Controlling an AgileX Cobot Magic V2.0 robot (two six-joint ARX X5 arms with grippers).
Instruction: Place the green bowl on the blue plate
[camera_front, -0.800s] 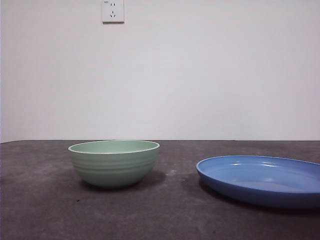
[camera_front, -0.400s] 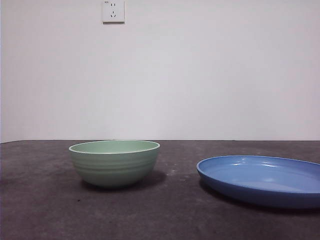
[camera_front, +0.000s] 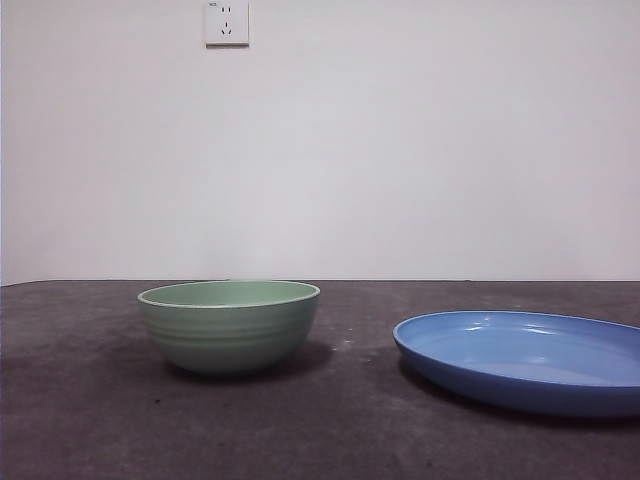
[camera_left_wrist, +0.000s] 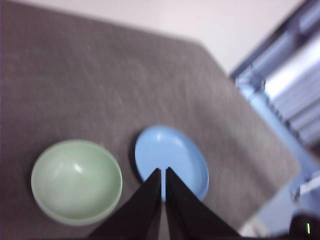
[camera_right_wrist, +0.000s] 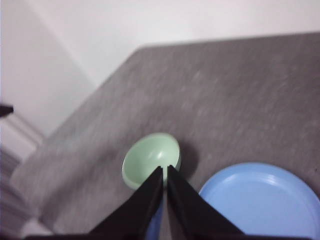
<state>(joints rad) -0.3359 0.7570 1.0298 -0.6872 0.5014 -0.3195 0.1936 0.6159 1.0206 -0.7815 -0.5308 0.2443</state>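
Note:
The green bowl (camera_front: 229, 325) stands upright and empty on the dark table, left of centre in the front view. To its right the blue plate (camera_front: 525, 357) lies flat with a gap between them. Neither arm appears in the front view. From high above, the left wrist view shows the bowl (camera_left_wrist: 76, 180) and the plate (camera_left_wrist: 171, 159) side by side, with my left gripper (camera_left_wrist: 163, 171) shut and holding nothing. My right gripper (camera_right_wrist: 164, 169) is likewise shut and empty, high over the bowl (camera_right_wrist: 151, 158) and the plate (camera_right_wrist: 260, 200).
A white wall socket (camera_front: 227, 22) is on the wall behind the table. The table's far edge (camera_left_wrist: 125, 27) meets a pale wall, and blue-grey shelving (camera_left_wrist: 285, 90) stands beyond one side of the table.

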